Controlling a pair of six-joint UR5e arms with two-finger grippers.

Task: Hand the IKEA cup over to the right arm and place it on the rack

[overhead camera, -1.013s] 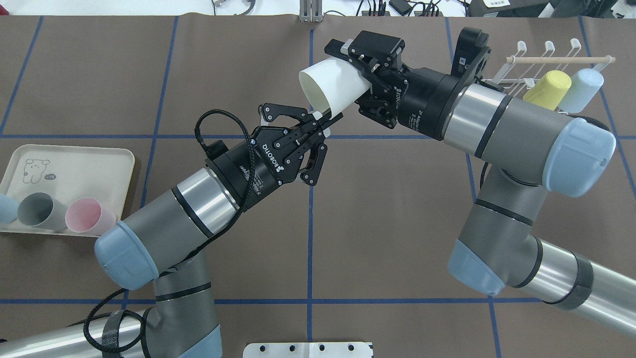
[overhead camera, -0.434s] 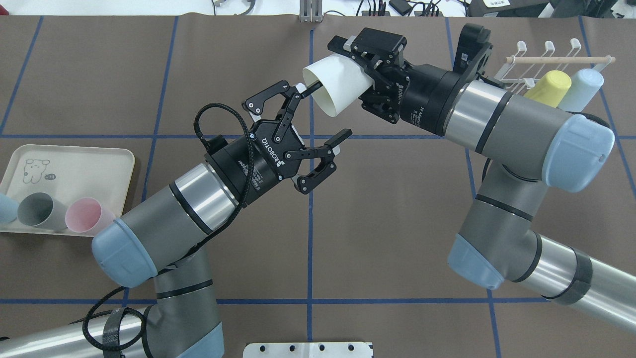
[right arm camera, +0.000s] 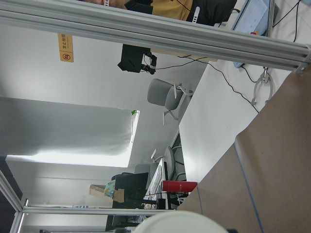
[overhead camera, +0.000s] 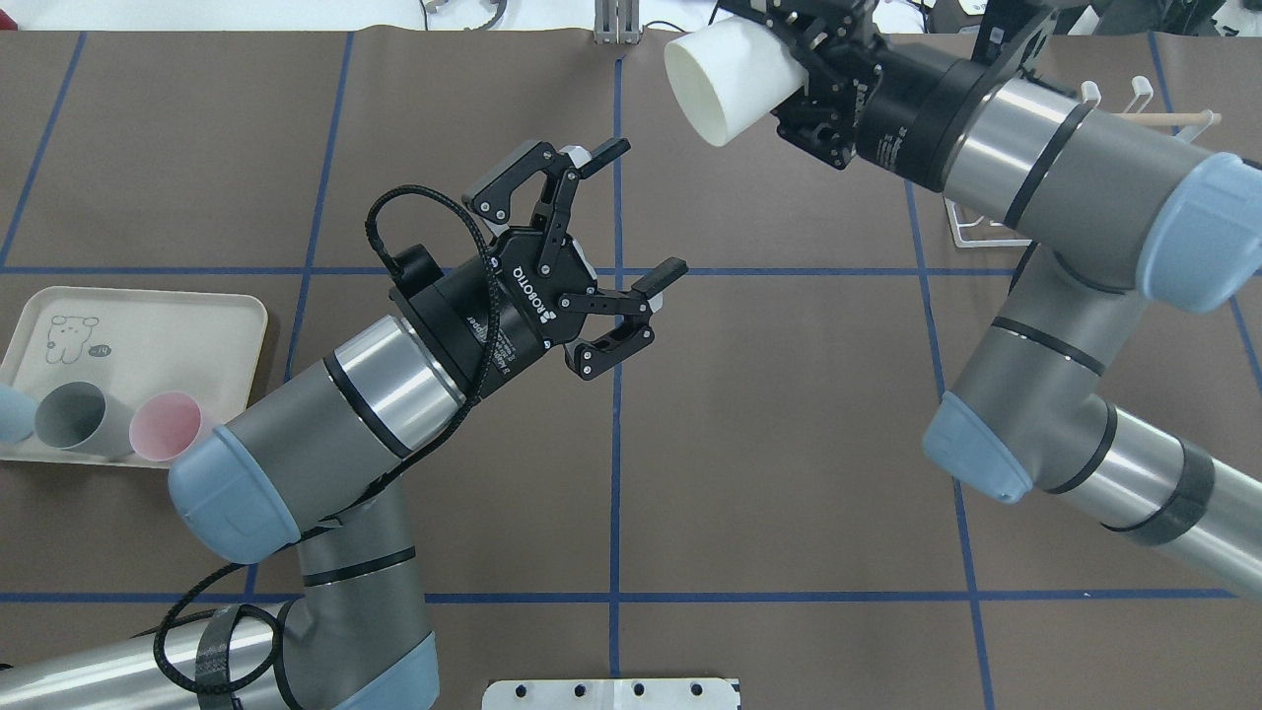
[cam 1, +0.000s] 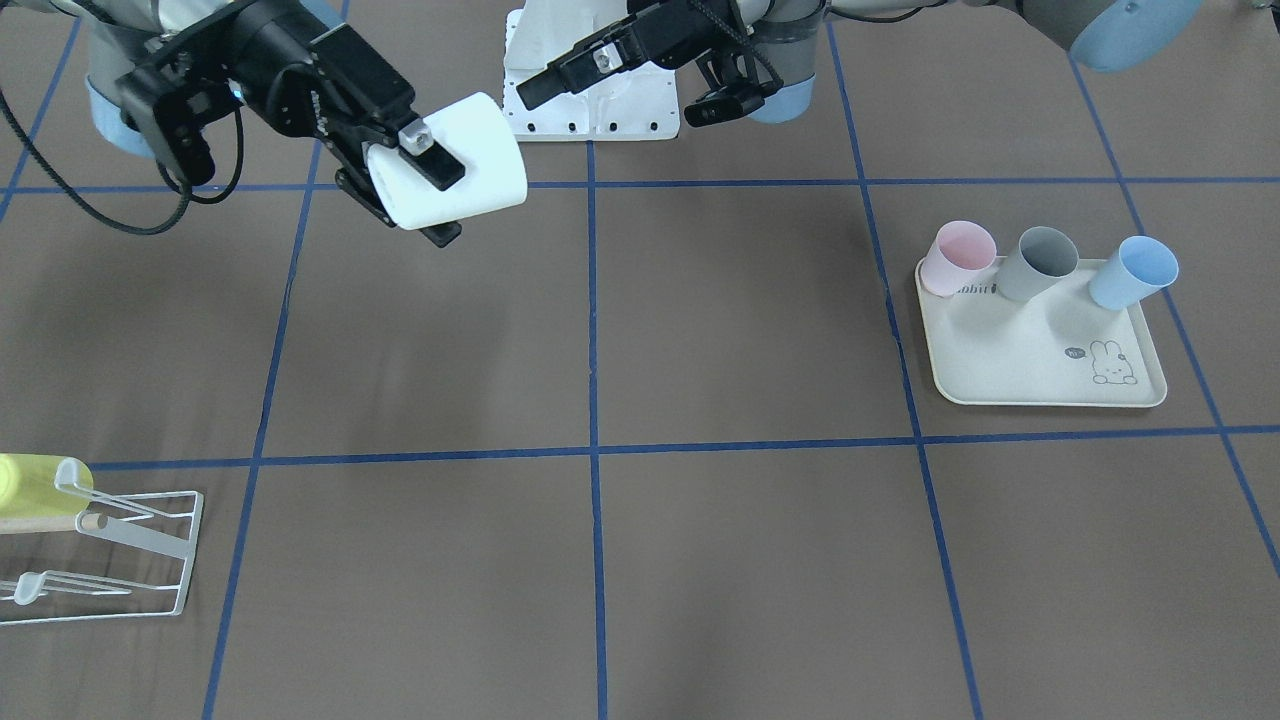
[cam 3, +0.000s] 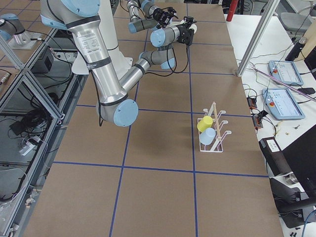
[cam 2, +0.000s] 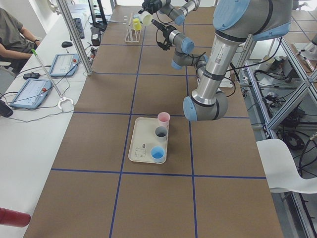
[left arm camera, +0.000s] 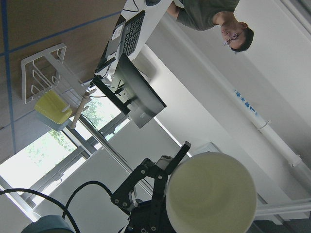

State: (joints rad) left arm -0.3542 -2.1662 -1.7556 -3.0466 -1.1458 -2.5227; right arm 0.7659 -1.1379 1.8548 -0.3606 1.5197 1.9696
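The white plastic cup (overhead camera: 730, 84) is pinched between the black fingers (cam 1: 428, 158) of the right gripper (cam 1: 436, 196), which clamp its wall at the closed end. It is held in the air above the brown surface (overhead camera: 789, 394). Its long axis runs nearly level, and its open mouth faces the left gripper (overhead camera: 641, 209), whose fingers are spread wide, apart from the cup.

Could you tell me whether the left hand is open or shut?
Open: the left hand has its fingers spread wide, nothing between them.

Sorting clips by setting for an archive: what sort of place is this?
Probably a robotics lab: two robot arms over a tape-gridded table, control tablets on a side bench, aluminium framing.
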